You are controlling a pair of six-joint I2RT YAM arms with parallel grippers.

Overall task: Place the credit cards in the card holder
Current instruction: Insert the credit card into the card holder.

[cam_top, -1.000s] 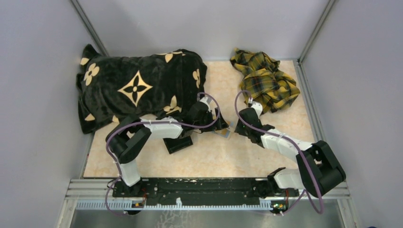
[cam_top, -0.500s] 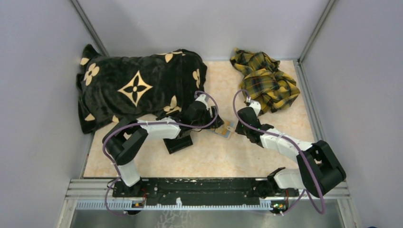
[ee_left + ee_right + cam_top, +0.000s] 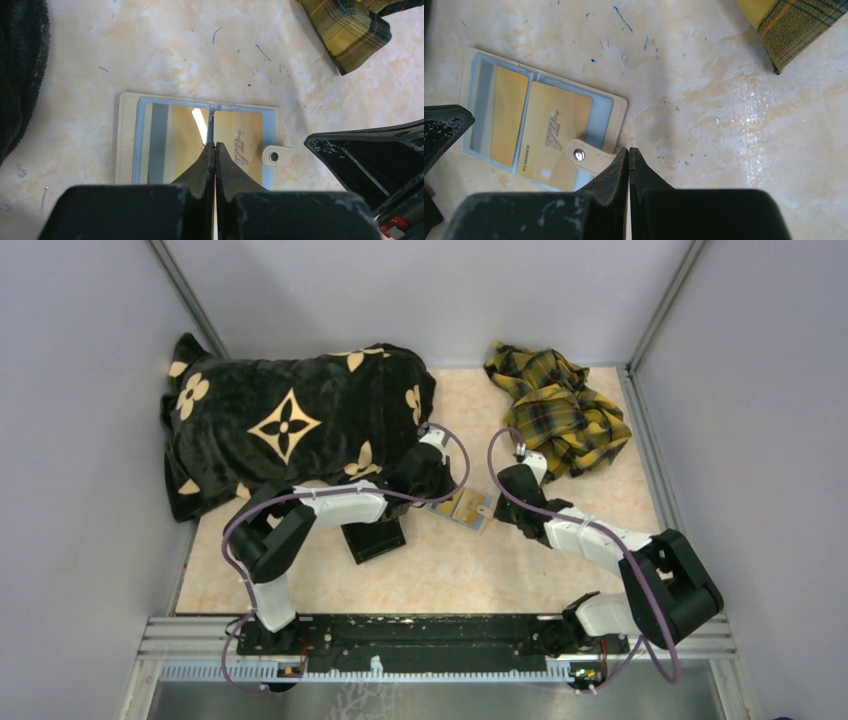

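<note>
At the middle of the counter (image 3: 470, 570), between the two arms: tan card holder (image 3: 462, 506), open and flat, inner face up. Carries two clear sleeves side by side, a plain gold card (image 3: 175, 132) in one and a gold VIP card (image 3: 242, 142) in the other, next to the snap tab (image 3: 276, 156). Left end effector (image 3: 215, 146): fingers pressed together, nothing seen between them, tips over the fold between the two sleeves; contact with the holder impossible to tell. Right end effector (image 3: 629, 150): likewise pressed together, gripping nothing, tips over bare counter just beside the snap tab and the holder's edge. Under the left forearm, near the holder: black rectangular tray (image 3: 375, 540), partly hidden. At the far left: black plush blanket (image 3: 290, 425) with gold flower motifs, its edge close to the left wrist. Toward the far right corner: crumpled yellow plaid cloth (image 3: 555, 410), apart from the holder, a corner of it showing in both wrist views
</note>
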